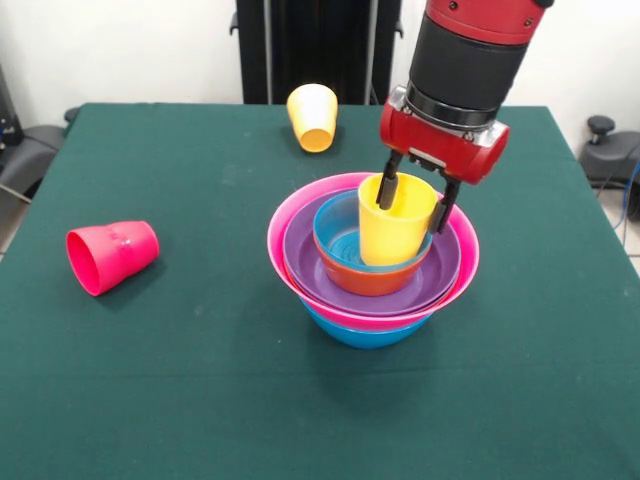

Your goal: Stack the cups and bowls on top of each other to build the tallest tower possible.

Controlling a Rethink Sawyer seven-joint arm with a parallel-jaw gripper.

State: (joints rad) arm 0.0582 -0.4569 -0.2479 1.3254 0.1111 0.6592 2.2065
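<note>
The tower (372,312) stands right of the table's middle: a blue bowl (365,335) lowest, then the wide pink bowl (274,240), a purple bowl (300,265), an orange bowl (365,281) and a smaller blue bowl (335,228). A yellow cup (395,238) stands mouth up in the top bowl, leaning slightly. My gripper (416,200) is right over this cup and open. One finger (388,188) reaches inside the cup. The other is outside its right wall. A second yellow cup (313,118) lies at the table's far side. A red-pink cup (110,256) lies on its side at the left.
The green table (200,400) ends at its edges on the left and right, and a black chair (25,150) stands beyond the left edge. The robot's black pedestal (300,45) is at the far side.
</note>
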